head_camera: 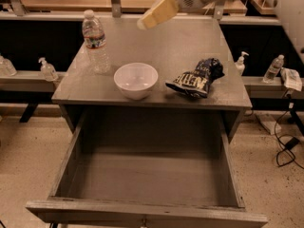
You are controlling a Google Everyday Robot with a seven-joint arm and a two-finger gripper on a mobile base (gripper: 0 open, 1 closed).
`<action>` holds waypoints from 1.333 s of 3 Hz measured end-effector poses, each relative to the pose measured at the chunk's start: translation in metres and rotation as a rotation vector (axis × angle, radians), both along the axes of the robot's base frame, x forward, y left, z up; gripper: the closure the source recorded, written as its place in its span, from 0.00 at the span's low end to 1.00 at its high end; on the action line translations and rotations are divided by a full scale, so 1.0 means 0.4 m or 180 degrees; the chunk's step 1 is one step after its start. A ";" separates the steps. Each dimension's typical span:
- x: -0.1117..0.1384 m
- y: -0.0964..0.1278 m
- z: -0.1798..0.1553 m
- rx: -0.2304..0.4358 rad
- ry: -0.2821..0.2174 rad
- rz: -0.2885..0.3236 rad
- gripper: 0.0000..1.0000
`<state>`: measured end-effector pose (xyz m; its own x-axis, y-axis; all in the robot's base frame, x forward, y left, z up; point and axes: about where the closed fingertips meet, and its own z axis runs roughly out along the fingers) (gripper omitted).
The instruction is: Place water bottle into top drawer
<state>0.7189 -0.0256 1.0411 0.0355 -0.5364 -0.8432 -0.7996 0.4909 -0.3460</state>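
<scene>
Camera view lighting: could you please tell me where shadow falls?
In the camera view, the top drawer is darkest at its back, under the cabinet top; the water bottle and white bowl are evenly lit; the claw, above the top's far edge, is brightly lit.

We are seeing a lab: cables hanging to the floor well right of the counter, sanitizer bottles flanking it, gripper hovering above its far edge.
</scene>
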 end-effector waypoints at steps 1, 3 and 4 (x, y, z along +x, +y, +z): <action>-0.048 0.064 -0.082 0.0485 0.0071 0.0175 0.00; -0.069 0.157 -0.148 0.0604 -0.0116 0.0432 0.00; -0.042 0.179 -0.153 0.0883 -0.0239 0.0383 0.00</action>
